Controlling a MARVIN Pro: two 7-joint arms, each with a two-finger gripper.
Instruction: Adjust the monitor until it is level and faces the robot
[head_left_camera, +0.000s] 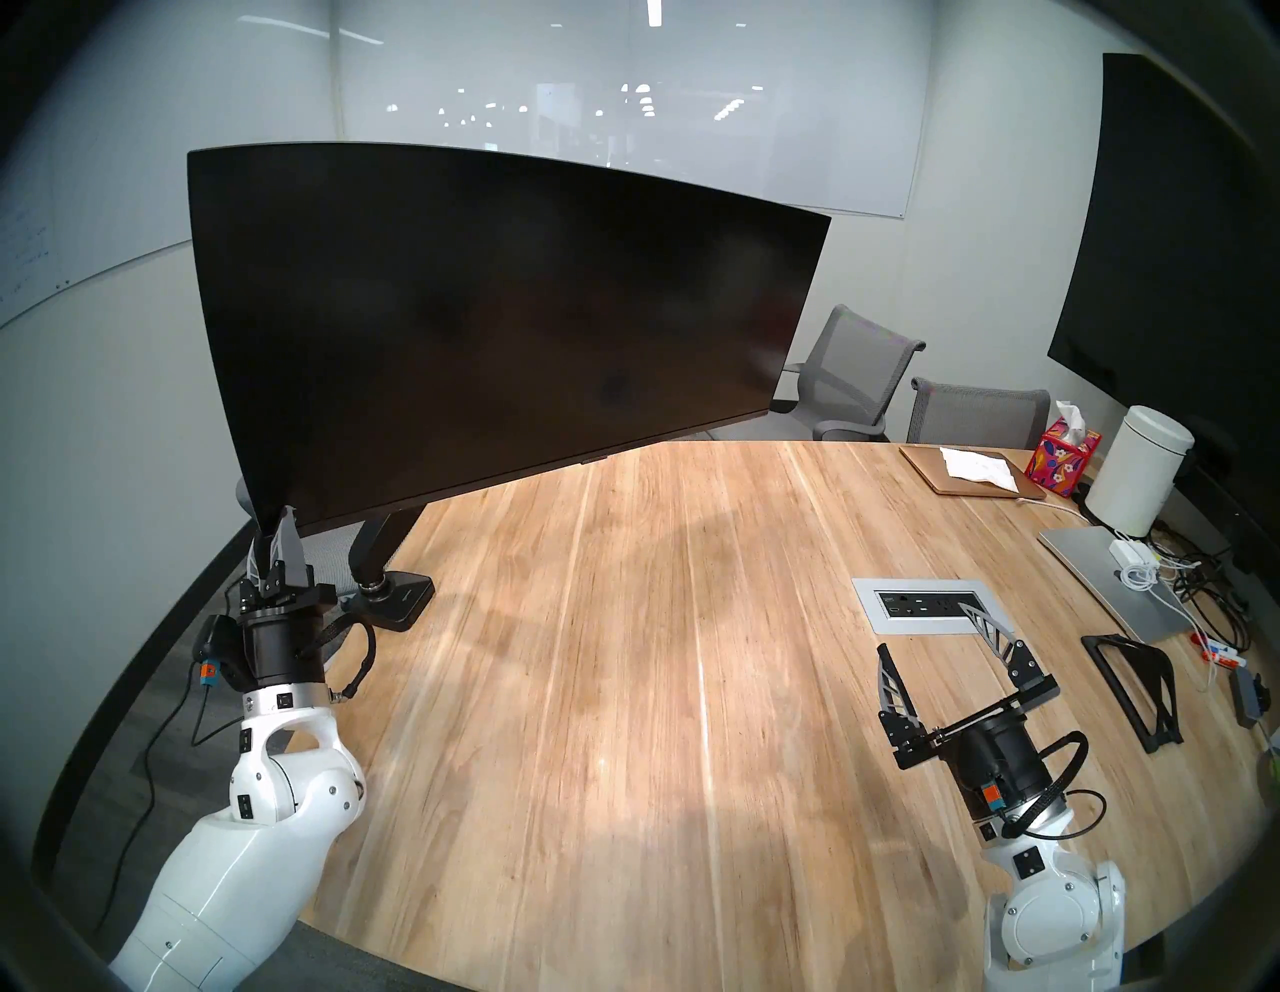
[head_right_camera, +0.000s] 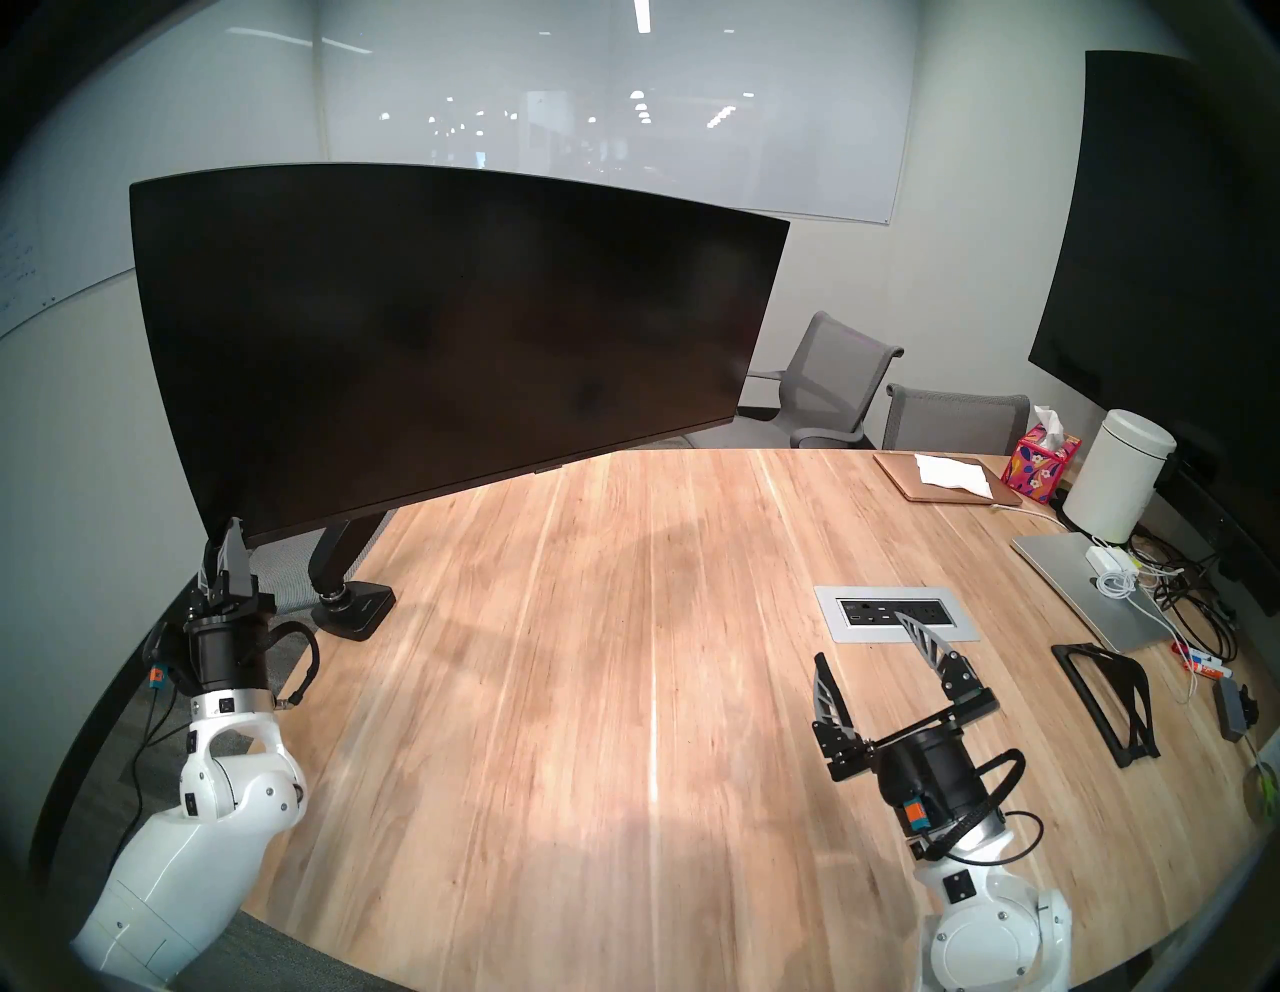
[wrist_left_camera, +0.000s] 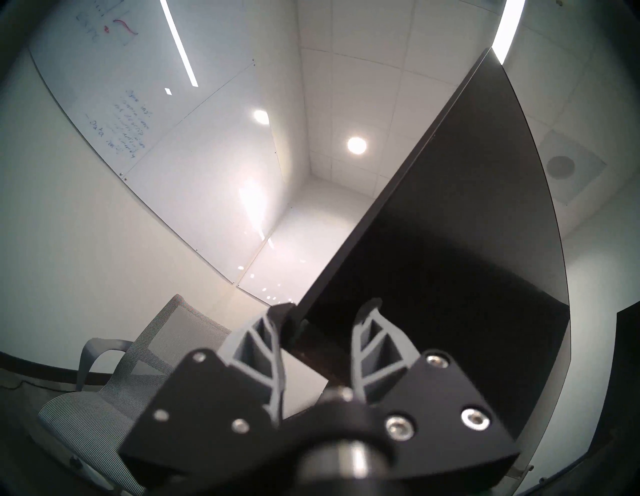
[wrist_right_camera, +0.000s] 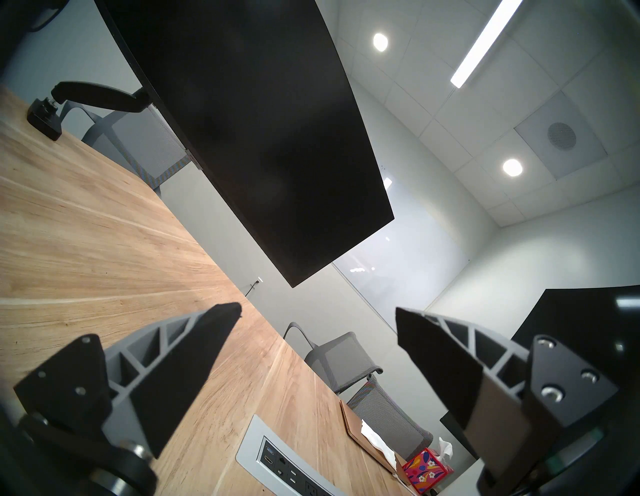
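One corner carries the whole adjustment: the left gripper (head_left_camera: 276, 537) is clamped on the lower-left corner of the monitor (head_left_camera: 499, 319), and the left wrist view shows the thin panel edge sitting between the two ribbed fingers (wrist_left_camera: 270, 329). To do this step well, I would keep the pinch firm but move slowly — the screen is very wide and rides on an articulated arm (head_left_camera: 377, 544), so a small push at the corner likely swings the far end a lot. The panel still tilts, its left end low toward 7 o'clock and its right end high toward 2 o'clock in the head view, and it is angled off to one side rather than square to the robot. Raising the held corner while easing it round should bring it level and frontal; a jerk risks the edge slipping out of the pads.

The right gripper (head_left_camera: 952, 658) hangs over the wooden table (head_left_camera: 623, 658) with its jaws spread wide and empty, well apart from the screen, which lies at about 11 o'clock from it. The clamp base (head_left_camera: 398, 599) sits at the table's left edge, just beside the left wrist.
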